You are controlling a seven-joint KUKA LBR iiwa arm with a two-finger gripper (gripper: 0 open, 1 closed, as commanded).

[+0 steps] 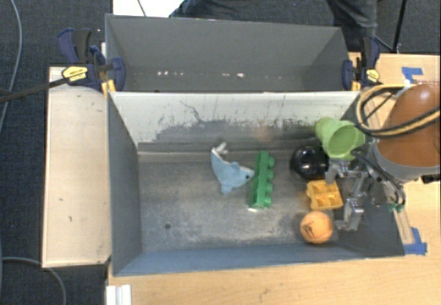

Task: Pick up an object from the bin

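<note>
Where the arm reaches in from the right, the gripper [350,208] is seen low over the right end of the grey bin [179,224], close to the right wall and towards the near side. Whether it is open or closed cannot be told, since its metal parts are seen as one tangle against the bin floor. Nothing can be made out as held in it.

Two things lie just beside the gripper. A knobbly yellow block [322,195] is found at its left; whether the two are touching cannot be decided. An orange ball [315,227] lies just in front of that block, at the gripper's near left, close to the front wall. Neither can be named with certainty as the thing beneath the gripper.

The space around the gripper is crowded on the far side as well. A black ball [305,162] is seen just behind the yellow block. A light green cup [337,138] is tilted near the far wall, just beside the black ball, with its open mouth visible. The arm's orange cover [413,131] is seen to the right of the cup, above the bin's right wall.

Well apart from the gripper, near the middle of the bin, a green studded brick [262,180] is laid with its length running from back to front. A blue soft toy [229,174] rests against the brick's left side.
</note>
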